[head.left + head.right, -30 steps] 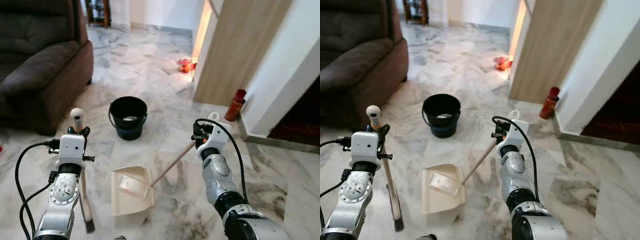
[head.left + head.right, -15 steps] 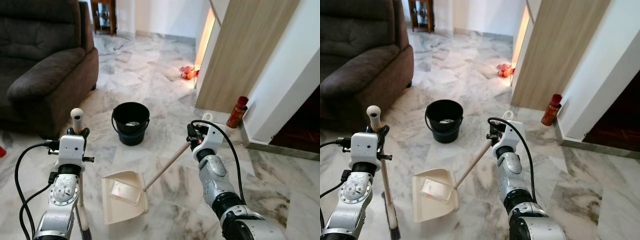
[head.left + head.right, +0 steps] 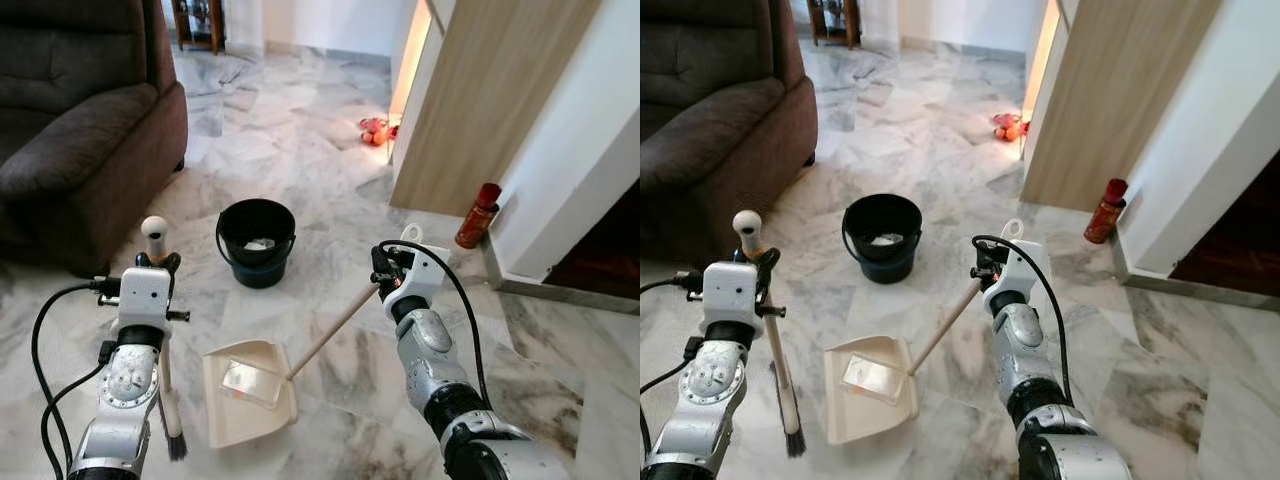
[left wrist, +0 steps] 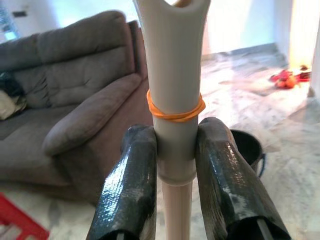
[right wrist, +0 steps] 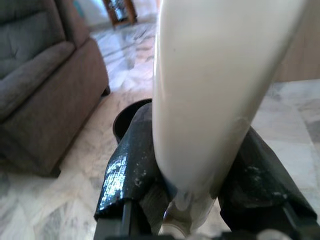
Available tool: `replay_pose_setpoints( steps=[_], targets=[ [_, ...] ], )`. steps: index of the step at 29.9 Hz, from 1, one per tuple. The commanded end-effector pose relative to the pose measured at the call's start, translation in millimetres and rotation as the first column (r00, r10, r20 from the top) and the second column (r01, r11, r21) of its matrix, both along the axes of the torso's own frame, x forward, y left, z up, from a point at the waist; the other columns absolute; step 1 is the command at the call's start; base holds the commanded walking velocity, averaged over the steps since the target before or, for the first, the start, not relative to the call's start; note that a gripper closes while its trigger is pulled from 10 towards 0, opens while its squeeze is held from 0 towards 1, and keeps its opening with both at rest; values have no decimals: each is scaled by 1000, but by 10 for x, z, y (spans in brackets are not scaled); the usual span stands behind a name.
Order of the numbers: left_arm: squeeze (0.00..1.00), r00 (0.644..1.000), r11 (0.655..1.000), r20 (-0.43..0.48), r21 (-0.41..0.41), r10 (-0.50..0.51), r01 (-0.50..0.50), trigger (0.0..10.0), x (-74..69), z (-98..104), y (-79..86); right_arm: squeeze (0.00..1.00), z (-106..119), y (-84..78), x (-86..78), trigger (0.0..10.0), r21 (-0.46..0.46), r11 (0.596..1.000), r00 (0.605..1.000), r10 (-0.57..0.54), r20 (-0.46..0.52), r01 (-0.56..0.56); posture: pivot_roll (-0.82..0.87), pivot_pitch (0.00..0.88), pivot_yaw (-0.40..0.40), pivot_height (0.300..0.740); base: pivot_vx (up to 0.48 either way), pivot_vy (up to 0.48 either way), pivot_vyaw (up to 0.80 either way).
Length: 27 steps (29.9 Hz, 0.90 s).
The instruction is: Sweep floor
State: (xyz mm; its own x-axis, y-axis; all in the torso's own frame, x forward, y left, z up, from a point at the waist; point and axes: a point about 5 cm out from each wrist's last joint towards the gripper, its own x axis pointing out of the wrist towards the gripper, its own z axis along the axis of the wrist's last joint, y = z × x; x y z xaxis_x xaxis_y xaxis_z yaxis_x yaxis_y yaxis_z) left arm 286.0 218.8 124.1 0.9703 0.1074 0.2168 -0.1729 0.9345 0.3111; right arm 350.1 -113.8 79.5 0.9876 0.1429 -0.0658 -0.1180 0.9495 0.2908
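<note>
I have the dustpan [image 3: 248, 390] low over the marble floor [image 3: 330, 180], just in front of me and a little to my left, its mouth turned toward the left side where the brush [image 3: 168, 400] hangs. I cannot tell whether its base actually touches the floor. A pale flat scrap [image 3: 245, 381] lies in its tray, so I judge some debris has already been gathered.

My right hand [image 3: 385, 278] is closed on the top end of the dustpan's long handle [image 3: 330, 329]; in the right wrist view the black fingers [image 5: 127, 172] press against both sides of the cream shaft. Holding it that high lets me steer the pan without bending.

My left hand [image 3: 158, 264] is clamped around the brush grip just below an orange rubber band [image 4: 175, 114], keeping the brush roughly upright with its dark bristles down near the floor beside the pan.

Beyond the pan stands a black bucket [image 3: 256, 241] with some pale rubbish [image 3: 257, 244] inside; I take it as the place to empty the pan. A dark sofa [image 3: 80, 130] sits to the left, a red bottle [image 3: 477, 214] by the wall to the right.
</note>
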Motion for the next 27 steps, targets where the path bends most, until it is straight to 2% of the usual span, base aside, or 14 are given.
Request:
replay_pose_setpoints(
  steps=[1,15,20,24,27],
  targets=[
    [0,1000,1000,27,28,-1,1,10000,17,50,-10,0,111,27,45,10000,30,1000,999,5,44,-7,223,0,-96,740,315,0,0],
    [0,1000,999,15,34,-8,7,10000,48,34,1,0,109,51,42,10000,52,998,999,32,40,-34,214,0,-95,740,320,0,0],
    [0,1000,999,18,37,-8,8,10000,56,39,6,0,126,95,38,10000,29,998,997,60,58,-62,216,0,-95,740,326,0,0],
    [0,1000,999,18,38,-11,11,10000,59,39,0,0,142,114,41,10000,35,997,996,68,64,-70,216,0,-96,740,326,0,516],
    [0,1000,999,17,38,-16,15,10000,59,37,-6,0,142,118,40,10000,48,996,996,68,63,-71,218,0,-97,740,326,0,0]
  ],
)
